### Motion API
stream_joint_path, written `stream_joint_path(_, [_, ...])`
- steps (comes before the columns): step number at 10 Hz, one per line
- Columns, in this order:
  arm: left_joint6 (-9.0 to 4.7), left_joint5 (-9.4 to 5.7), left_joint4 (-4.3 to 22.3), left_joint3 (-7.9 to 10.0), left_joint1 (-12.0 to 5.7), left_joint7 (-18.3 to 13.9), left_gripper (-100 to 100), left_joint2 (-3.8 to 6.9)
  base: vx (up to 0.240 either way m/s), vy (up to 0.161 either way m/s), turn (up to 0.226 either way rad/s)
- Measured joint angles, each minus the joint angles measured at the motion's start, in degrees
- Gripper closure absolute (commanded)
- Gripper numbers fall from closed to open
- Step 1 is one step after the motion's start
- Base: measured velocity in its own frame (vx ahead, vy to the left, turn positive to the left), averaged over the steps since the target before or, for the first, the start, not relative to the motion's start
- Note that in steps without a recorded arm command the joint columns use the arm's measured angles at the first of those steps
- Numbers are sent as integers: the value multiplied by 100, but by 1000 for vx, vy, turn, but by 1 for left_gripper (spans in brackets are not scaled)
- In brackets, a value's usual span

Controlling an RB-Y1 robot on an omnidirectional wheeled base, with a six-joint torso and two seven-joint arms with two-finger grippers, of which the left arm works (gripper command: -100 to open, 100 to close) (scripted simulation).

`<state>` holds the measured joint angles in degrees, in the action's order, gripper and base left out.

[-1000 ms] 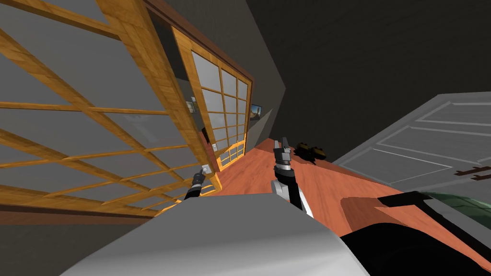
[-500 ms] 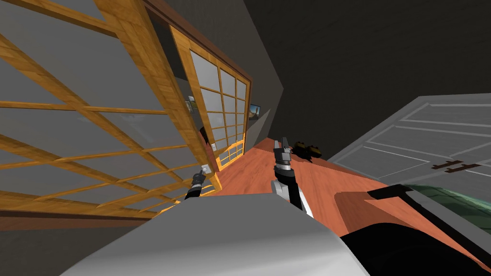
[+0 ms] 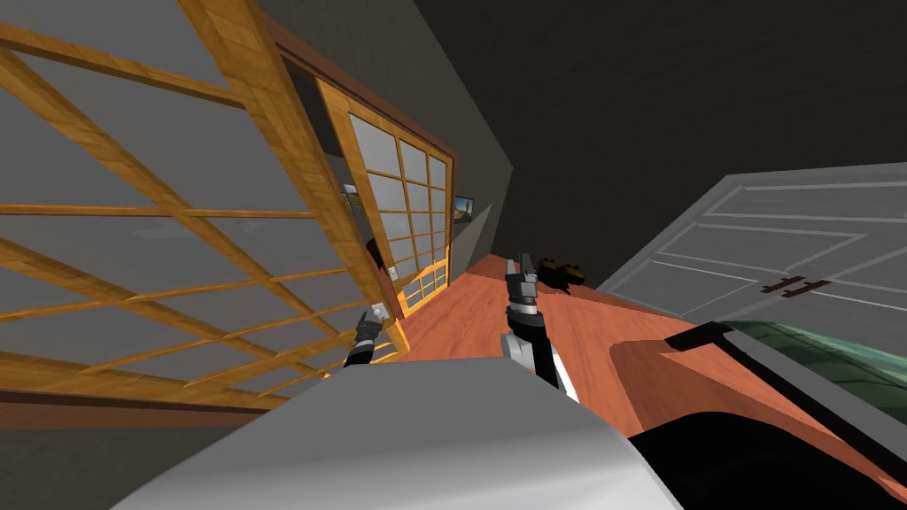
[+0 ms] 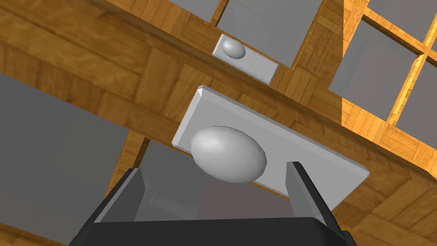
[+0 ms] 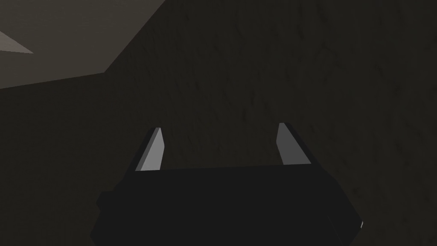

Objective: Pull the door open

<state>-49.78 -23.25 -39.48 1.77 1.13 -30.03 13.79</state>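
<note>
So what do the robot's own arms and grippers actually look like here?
The left gripper and right gripper each have two thin, light grey, blade-like fingers on a dark box. The right forearm is black with a pale grey band and white panel; the left forearm is dark with grey bands.

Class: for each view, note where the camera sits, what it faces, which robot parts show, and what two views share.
Head view: on the head, looking steeply down at the wooden lattice door; left pincer, right pincer show.
Left wrist view: on the left hand, facing the grey knob between its open fingers.
Right wrist view: on the right hand, facing a dark wall; fingers open.
Shared: head and left wrist views show the door.
</note>
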Motion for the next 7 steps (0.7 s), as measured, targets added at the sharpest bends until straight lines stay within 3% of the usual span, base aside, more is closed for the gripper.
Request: stream_joint_path(7, [-7, -467, -168, -180, 30, -1082, -100, -130, -59, 7, -42])
